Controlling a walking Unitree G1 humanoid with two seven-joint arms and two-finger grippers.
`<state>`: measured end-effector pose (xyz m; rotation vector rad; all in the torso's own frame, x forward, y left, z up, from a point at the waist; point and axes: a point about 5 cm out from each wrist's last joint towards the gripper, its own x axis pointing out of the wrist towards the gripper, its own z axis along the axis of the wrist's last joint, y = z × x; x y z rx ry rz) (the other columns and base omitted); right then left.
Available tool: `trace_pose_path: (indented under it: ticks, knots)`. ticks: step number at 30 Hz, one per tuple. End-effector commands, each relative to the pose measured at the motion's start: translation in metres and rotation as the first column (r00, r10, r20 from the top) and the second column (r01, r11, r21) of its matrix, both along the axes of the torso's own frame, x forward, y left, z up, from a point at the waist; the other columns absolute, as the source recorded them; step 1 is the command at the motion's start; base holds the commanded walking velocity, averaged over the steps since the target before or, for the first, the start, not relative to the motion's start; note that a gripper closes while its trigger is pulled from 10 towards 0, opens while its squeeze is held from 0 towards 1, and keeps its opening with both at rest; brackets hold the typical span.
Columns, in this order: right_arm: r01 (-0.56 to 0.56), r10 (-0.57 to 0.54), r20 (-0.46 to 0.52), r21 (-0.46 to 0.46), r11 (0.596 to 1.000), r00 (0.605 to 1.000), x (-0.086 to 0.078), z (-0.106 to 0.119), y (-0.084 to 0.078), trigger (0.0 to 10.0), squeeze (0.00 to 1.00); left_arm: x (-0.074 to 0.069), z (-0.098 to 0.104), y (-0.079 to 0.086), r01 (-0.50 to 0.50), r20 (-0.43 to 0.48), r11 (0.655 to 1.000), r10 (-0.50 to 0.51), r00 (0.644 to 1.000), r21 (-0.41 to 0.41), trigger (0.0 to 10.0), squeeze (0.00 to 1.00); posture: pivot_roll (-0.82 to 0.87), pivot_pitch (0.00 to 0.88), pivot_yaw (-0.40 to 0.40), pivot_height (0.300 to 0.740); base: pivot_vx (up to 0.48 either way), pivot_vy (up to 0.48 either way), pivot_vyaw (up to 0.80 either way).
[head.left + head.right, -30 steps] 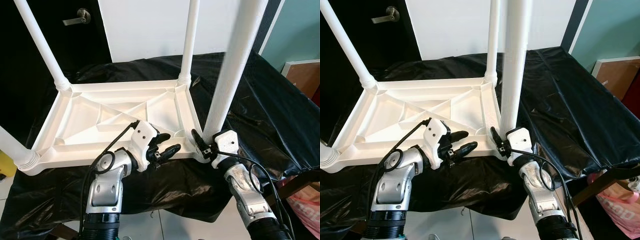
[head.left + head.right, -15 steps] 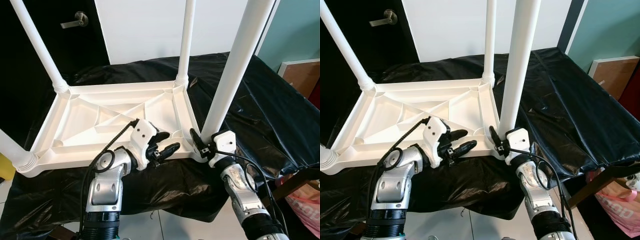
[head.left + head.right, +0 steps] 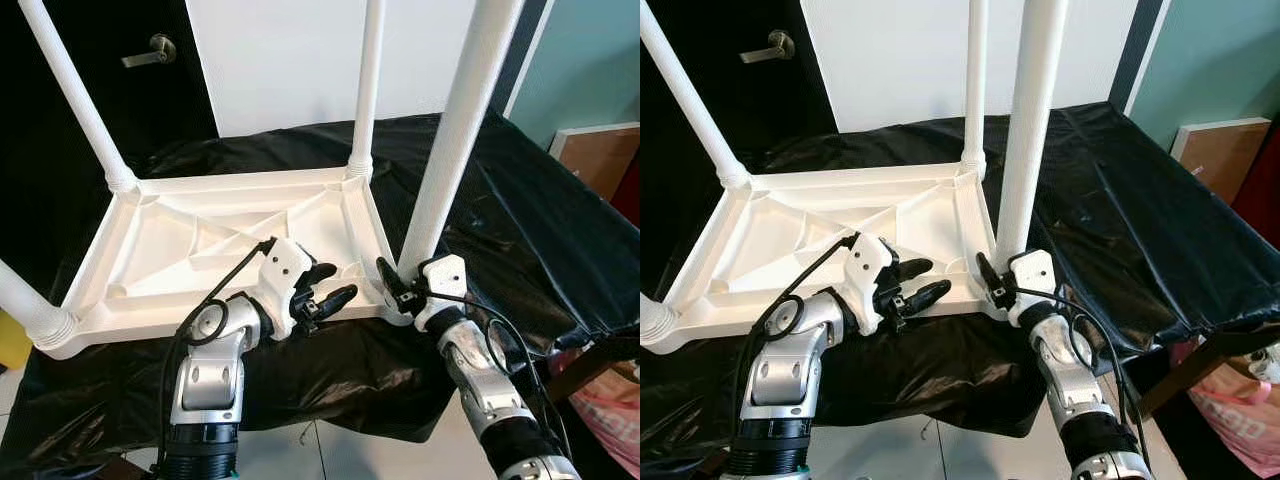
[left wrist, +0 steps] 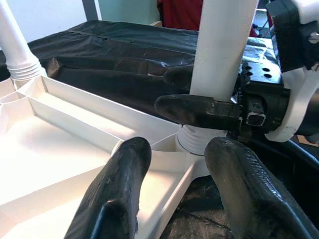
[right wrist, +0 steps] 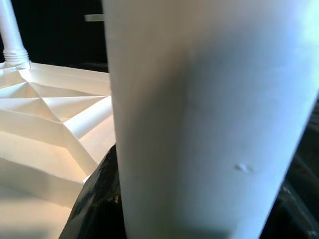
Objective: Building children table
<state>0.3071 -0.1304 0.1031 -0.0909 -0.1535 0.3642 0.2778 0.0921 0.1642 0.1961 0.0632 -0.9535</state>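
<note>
White plastic everywhere: the children's table [image 3: 230, 250] is flipped upside down on a black plastic sheet [image 3: 520, 210] that's glossy and wrinkled, draped over some surface. The underside of the tabletop is a shallow moulded tray shape, with raised ribs crossing in diagonals and a ribbed round socket at every corner. Smooth round white legs are stuck up from all four corners: far-left leg [image 3: 75, 95], far-right leg [image 3: 365, 85], a near-left leg [image 3: 25, 300] that's cut off by the frame edge, and the near-right leg [image 3: 450, 140], which looks the thickest because it's closest to the camera.

The right gripper [image 3: 400, 290] is clamped around the base of the near-right leg, just above its corner socket; one matte black finger [image 4: 199, 110] is seen wrapped across the front of the leg in the left wrist view, so the leg is firmly held. In the right wrist view the leg [image 5: 199, 114] is seen right up against the lens.

The left gripper [image 3: 322, 290] is parted and nothing is held in it. Its two rounded, slightly textured black fingers [image 4: 119, 189] are hovered over the near edge of the tabletop, just beside the gripped corner, to the left of the right gripper.

A dark door with a metal lever handle [image 3: 148, 52] is seen behind, next to a white wall.
</note>
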Motion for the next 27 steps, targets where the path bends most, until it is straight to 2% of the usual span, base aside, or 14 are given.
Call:
trace_pose_path:
  ticks: [1,20,27]
  knots:
    - [0.031,-0.030,-0.193,0.003,1.000,0.981,-0.008,-0.034,-0.005,10.0,0.00,0.010,0.004,0.010,-0.266,0.050,0.964,0.266,0.963,-0.012,10.0,0.00,-0.11,0.021,0.035,0.740,0.000,0.000,0.00]
    - [0.132,-0.102,-0.287,0.086,0.988,0.952,-0.011,-0.044,-0.011,10.0,0.00,0.007,0.004,0.011,-0.268,0.043,0.963,0.269,0.962,-0.008,10.0,0.00,-0.11,0.036,0.039,0.740,0.000,0.000,0.00]
    - [0.202,-0.191,-0.242,0.020,0.979,0.951,-0.010,-0.041,-0.018,10.0,0.00,0.007,0.004,0.011,-0.266,0.039,0.964,0.266,0.963,-0.006,10.0,0.00,-0.12,0.045,0.039,0.740,0.000,0.000,0.00]
